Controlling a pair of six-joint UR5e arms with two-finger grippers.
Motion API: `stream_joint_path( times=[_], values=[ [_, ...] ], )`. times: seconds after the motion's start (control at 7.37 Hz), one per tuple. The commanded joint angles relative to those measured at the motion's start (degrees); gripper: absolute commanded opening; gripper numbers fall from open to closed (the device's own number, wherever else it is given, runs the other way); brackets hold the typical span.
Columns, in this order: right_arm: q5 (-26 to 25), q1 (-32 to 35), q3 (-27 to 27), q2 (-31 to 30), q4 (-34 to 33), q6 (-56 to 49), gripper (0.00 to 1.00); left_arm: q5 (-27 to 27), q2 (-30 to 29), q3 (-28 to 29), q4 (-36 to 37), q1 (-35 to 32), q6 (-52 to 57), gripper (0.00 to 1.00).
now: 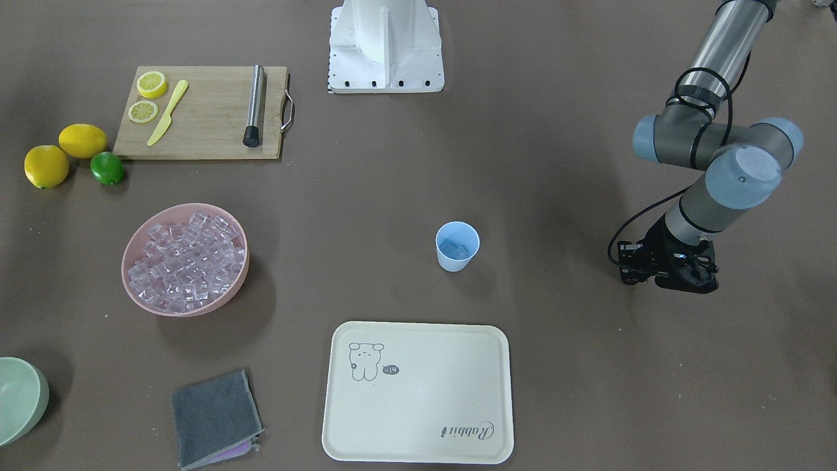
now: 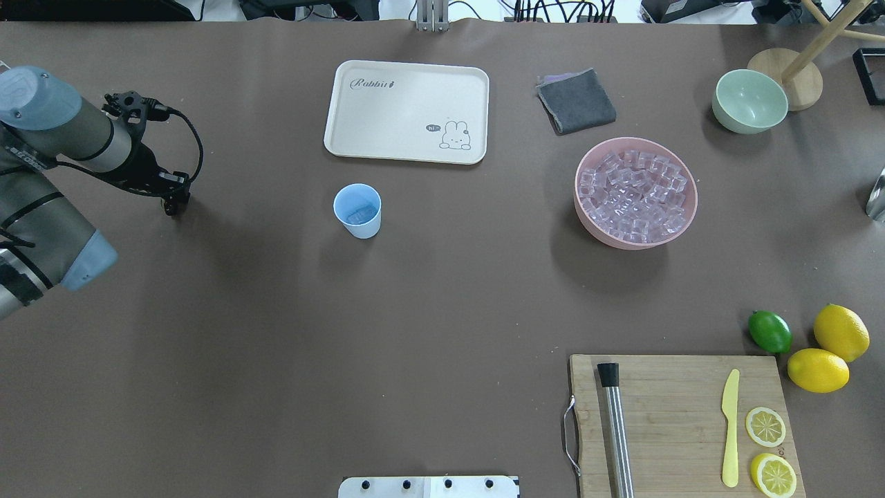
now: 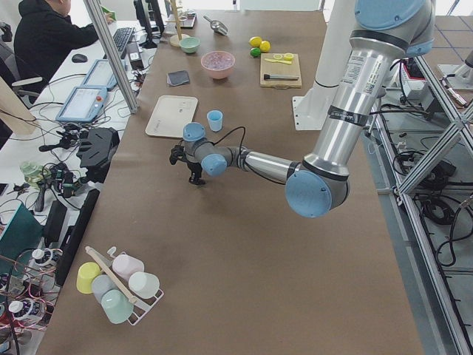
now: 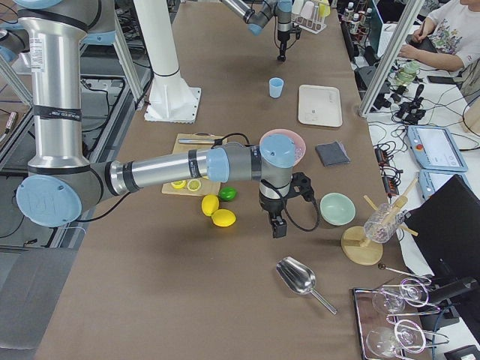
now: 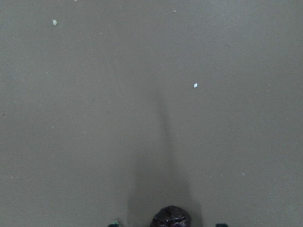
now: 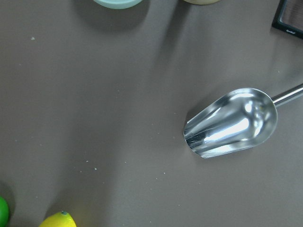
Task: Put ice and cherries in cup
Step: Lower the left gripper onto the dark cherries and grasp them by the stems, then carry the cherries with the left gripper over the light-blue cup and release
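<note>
The light-blue cup (image 1: 456, 263) stands upright mid-table, also in the overhead view (image 2: 363, 227), with a clear ice cube (image 2: 358, 213) inside. Many more ice cubes (image 1: 186, 258) fill the pink bowl (image 2: 684, 225). My left gripper (image 2: 176, 206) points down at the table far to the cup's right in the front view (image 1: 670, 286). Its wrist view shows the dark cherries (image 5: 170, 218) at the bottom edge, between fingertips that stand apart. My right gripper (image 4: 279, 229) hangs over bare table near the lemons; I cannot tell its state.
A cream tray (image 2: 408, 111) lies beyond the cup. A metal scoop (image 6: 232, 124) lies on the table by my right gripper. A cutting board (image 1: 203, 111) holds a muddler, knife and lemon slices. A lime (image 2: 769, 331), lemons, a grey cloth (image 2: 576, 100) and a green bowl (image 2: 750, 100) sit on the right.
</note>
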Motion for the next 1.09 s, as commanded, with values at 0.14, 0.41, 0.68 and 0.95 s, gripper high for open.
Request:
stream_joint_path(
  times=[0.14, 0.41, 0.68, 0.95],
  values=[
    [0.10, -0.05, -0.04, -0.27, 0.12, -0.07, 0.99, -0.08, -0.24, -0.41, 0.08, -0.30, -0.18, 0.00],
    [0.10, -0.05, -0.12, -0.27, 0.12, -0.07, 0.99, -0.95, -1.37, -3.47, 1.22, -2.04, -0.35, 0.00],
    [0.18, -0.05, -0.13, -0.19, 0.03, -0.07, 0.99, -7.26, -9.23, -6.64, 9.17, -4.86, -0.44, 0.00],
    [0.10, -0.14, -0.21, -0.45, 0.12, -0.07, 0.99, -6.85, -16.73, -7.71, 14.41, -2.08, -8.47, 0.00]
  ],
)
